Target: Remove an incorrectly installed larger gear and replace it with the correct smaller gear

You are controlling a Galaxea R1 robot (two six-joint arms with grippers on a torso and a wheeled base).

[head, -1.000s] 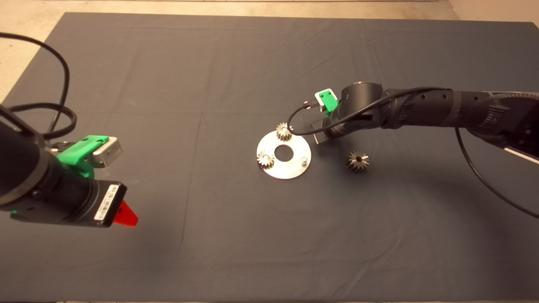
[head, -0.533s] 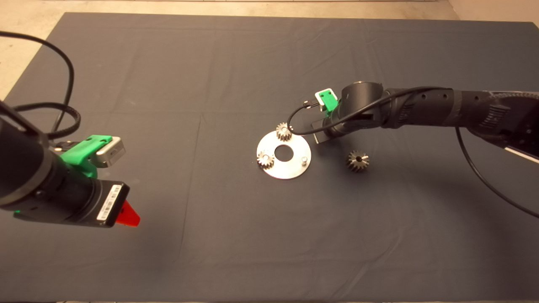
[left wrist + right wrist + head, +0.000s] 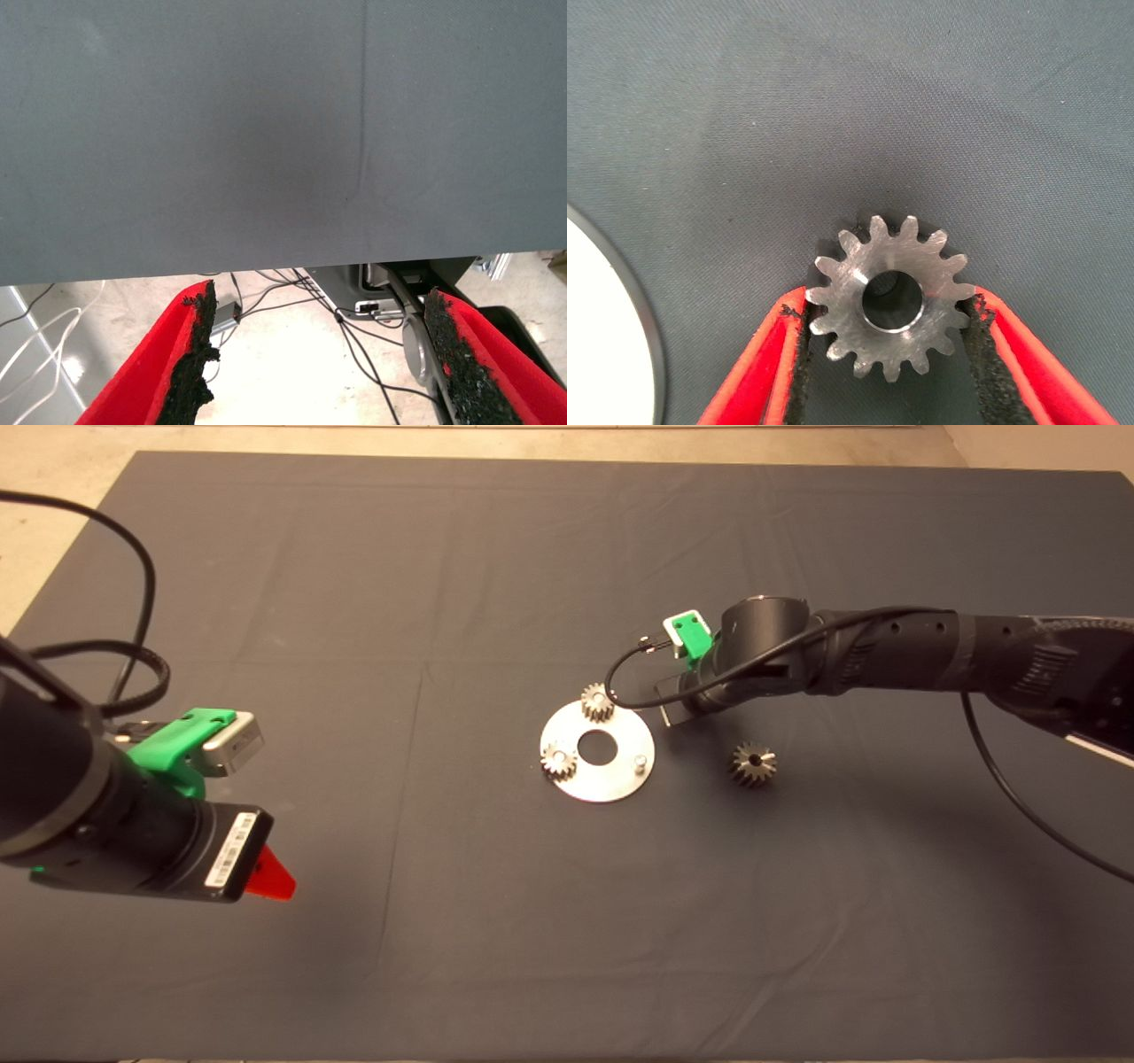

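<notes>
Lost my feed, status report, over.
Right gripper shut on smaller gear beside plate. Left gripper open, parked left. Larger gear off plate, on mat. Empty peg unobstructed.

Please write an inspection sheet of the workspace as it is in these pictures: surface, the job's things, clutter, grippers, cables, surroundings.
Surface: dark mat, creased, bare on its left half.
Job's things: round plate carries two small gears and one free pin; larger gear lies on the mat to its right; smaller gear sits between the right gripper's pads.
Clutter: nothing seen.
Grippers: right gripper shut on the smaller gear beside the plate; left gripper open, parked at the mat's left edge.
Cables: black cable loops from the right arm.
Surroundings: pale floor, wires below.
</notes>
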